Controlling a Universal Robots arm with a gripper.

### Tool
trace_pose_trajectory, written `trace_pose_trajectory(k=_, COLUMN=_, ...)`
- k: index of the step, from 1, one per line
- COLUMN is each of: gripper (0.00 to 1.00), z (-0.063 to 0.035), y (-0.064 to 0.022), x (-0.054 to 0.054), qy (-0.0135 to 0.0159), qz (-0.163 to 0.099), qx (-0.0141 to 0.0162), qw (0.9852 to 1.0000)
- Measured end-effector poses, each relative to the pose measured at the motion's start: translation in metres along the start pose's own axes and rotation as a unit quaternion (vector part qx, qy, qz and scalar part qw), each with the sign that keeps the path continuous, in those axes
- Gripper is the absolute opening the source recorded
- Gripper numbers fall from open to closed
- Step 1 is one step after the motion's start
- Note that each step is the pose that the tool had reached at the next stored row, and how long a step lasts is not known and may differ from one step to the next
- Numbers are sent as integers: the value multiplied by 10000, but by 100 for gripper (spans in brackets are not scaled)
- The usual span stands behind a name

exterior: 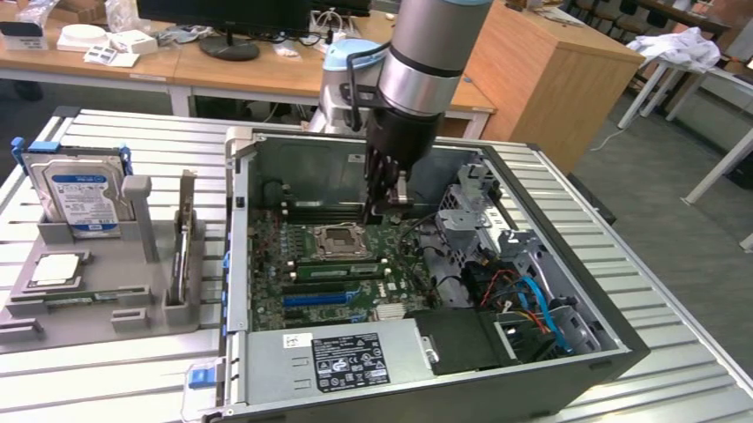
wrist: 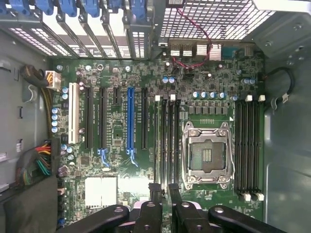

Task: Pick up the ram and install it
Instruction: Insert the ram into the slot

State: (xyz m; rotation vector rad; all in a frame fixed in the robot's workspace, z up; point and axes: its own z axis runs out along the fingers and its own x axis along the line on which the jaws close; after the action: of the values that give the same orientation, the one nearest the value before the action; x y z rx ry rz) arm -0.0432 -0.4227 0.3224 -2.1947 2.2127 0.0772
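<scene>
The ram (exterior: 73, 299) is a narrow green stick lying flat in the front of the grey fixture (exterior: 24, 313), on the exterior view's left, outside the computer case. My gripper (exterior: 386, 214) hangs inside the open case (exterior: 242, 264), over the motherboard (exterior: 353, 273) near the memory slots (exterior: 324, 211) in front of the empty CPU socket (exterior: 335, 241). In the wrist view the gripper (wrist: 164, 190) is open by a narrow gap with nothing between its fingertips, lined up over the dark memory slots (wrist: 170, 141) beside the socket (wrist: 205, 155).
A blue-labelled hard drive (exterior: 83, 198) stands at the back of the fixture, a square silver chip (exterior: 56, 269) lies below it, and a thin upright board (exterior: 186, 238) stands at its right side. Drive cage and cables (exterior: 518, 291) crowd the case's right.
</scene>
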Motion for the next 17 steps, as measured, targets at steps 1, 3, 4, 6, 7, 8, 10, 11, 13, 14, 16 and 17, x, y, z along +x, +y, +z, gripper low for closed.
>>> trace_pose_trajectory(k=1, gripper=20, z=-10, y=0, x=0, qy=0, qz=0, qx=-5, qw=10000)
trace_pose_trajectory(k=3, gripper=20, z=-29, y=1, x=-1, qy=0, qz=1, qx=-13, qw=10000)
trace_pose_trajectory(k=4, gripper=20, z=-38, y=1, x=-2, qy=0, qz=1, qx=-16, qw=10000)
trace_pose_trajectory(k=6, gripper=20, z=-56, y=1, x=-3, qy=0, qz=1, qx=-21, qw=10000)
trace_pose_trajectory(k=7, gripper=20, z=-62, y=1, x=-3, qy=1, qz=1, qx=-23, qw=10000)
trace_pose_trajectory(k=8, gripper=20, z=-67, y=1, x=-3, qy=0, qz=1, qx=-23, qw=10000)
trace_pose_trajectory(k=10, gripper=20, z=-67, y=1, x=-3, qy=-1, qz=1, qx=-23, qw=10000)
trace_pose_trajectory(k=11, gripper=20, z=-67, y=1, x=-4, qy=-1, qz=1, qx=-23, qw=10000)
trace_pose_trajectory(k=13, gripper=20, z=-69, y=1, x=-3, qy=0, qz=1, qx=-24, qw=10000)
trace_pose_trajectory(k=14, gripper=20, z=-73, y=1, x=-3, qy=2, qz=1, qx=-24, qw=10000)
trace_pose_trajectory(k=16, gripper=20, z=-85, y=1, x=-4, qy=1, qz=1, qx=-24, qw=10000)
trace_pose_trajectory(k=17, gripper=20, z=-88, y=1, x=-4, qy=0, qz=1, qx=-24, qw=10000)
